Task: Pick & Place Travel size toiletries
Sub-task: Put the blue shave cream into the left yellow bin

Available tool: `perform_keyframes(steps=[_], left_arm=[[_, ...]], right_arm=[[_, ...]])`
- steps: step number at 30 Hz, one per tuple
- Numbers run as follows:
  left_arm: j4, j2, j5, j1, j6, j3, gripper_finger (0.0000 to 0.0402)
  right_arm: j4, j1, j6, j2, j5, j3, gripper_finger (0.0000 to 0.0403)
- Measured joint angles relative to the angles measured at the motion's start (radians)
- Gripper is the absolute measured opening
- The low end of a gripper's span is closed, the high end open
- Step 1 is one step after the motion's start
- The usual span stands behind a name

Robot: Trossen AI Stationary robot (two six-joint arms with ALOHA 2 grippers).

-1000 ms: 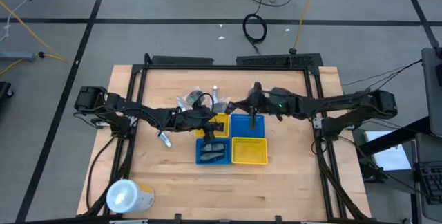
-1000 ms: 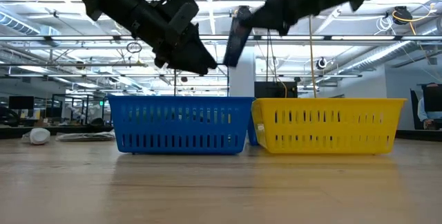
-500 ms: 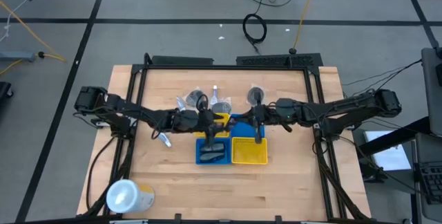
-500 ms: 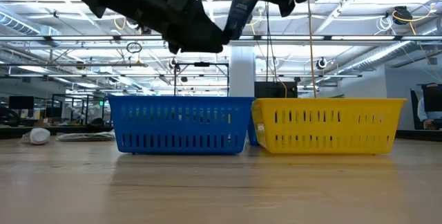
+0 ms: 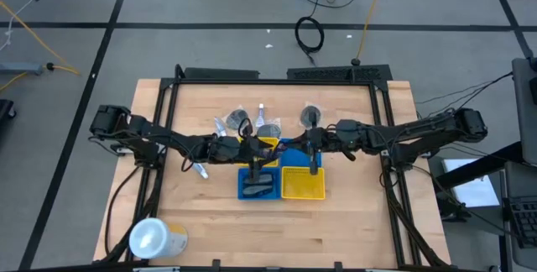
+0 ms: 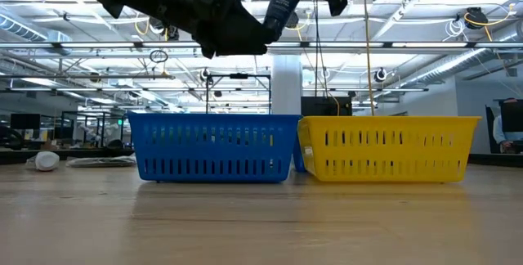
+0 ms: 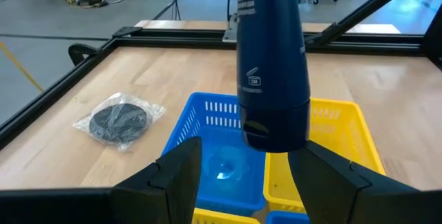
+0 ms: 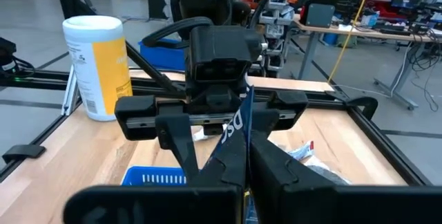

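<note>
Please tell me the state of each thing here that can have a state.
right gripper: fingers shut on the blue tube.
blue tube: held raised, off the table.
left gripper: fingers open, empty.
wrapped round piece: lying on table.
yellow cylinder: upright.

Two black jointed arms, cable-wrapped links, blocky dark jaws.

Counts on the table
Four trays: two blue, two yellow; one white-topped cylinder; two grippers
</note>
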Motion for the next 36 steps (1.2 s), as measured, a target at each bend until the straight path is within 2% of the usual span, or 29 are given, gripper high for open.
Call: perform_keyframes(steps=[15, 29, 32, 36], left_arm=[[0.057, -0.002, 0.05, 0.0, -0.003, 0.001, 0.0214], [0.103, -0.002, 0.035, 0.002, -0.008, 0.001, 0.0212], [0.108, -0.002, 0.034, 0.002, -0.01, 0.001, 0.0194], [0.105, -0.002, 0.033, 0.003, -0.009, 0.001, 0.0137]], right_arm=[[0.059, -0.005, -0.023, 0.001, 0.0, 0.0, 0.0], [0.051, 0.0, -0.027, 0.001, 0.001, 0.0, 0.0], [0.045, 0.0, -0.027, 0.001, 0.001, 0.0, 0.0], [0.045, 0.0, -0.027, 0.001, 0.001, 0.0, 0.0]])
